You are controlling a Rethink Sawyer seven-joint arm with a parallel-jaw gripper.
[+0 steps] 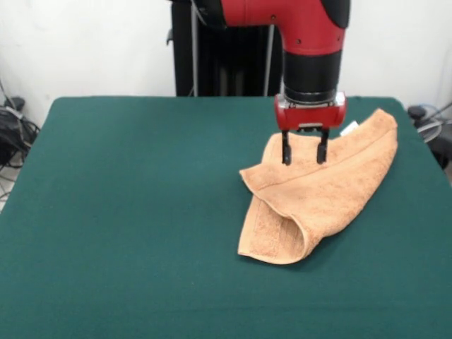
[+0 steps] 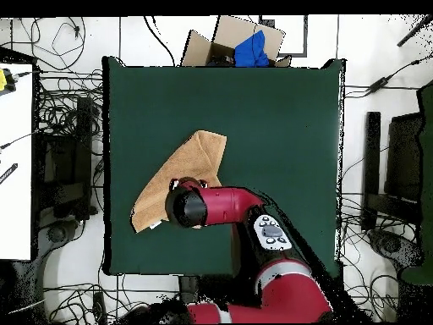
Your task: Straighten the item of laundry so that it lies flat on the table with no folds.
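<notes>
i hold the gripper [image 1: 304,154] spread open, grasping nothing, just above the orange-tan hand towel [image 1: 318,194], which lies doubled over itself toward one side of the green table [image 1: 127,212], so by my reckoning the unfolding remains undone.

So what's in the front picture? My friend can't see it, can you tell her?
A red and black robot arm hangs its open gripper just above a folded orange-tan towel. The towel lies doubled over on a big dark green table, toward the right side.
</notes>
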